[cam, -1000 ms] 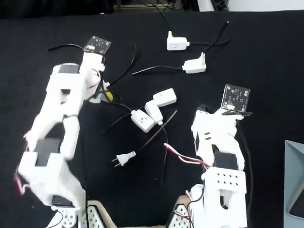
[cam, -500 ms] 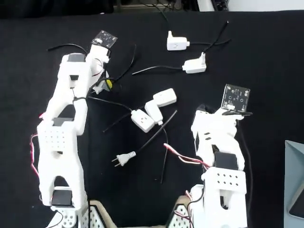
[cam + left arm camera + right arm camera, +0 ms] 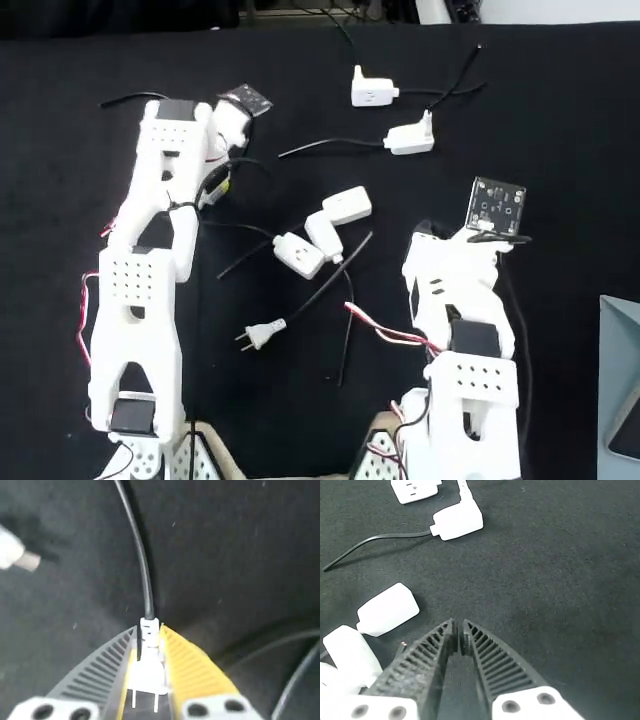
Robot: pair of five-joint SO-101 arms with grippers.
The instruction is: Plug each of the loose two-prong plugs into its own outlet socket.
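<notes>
The left end effector (image 3: 148, 632) is clamped on a white plug (image 3: 148, 662) over the desk (image 3: 560, 150). Its prongs (image 3: 156, 701) face the wrist. It should square them with a socket (image 3: 300, 254) before pushing straight in. The right end effector (image 3: 458, 632) is closed and empty.

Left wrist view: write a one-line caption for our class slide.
Left gripper shut on a white two-prong plug, black cord trailing across the dark table.
</notes>
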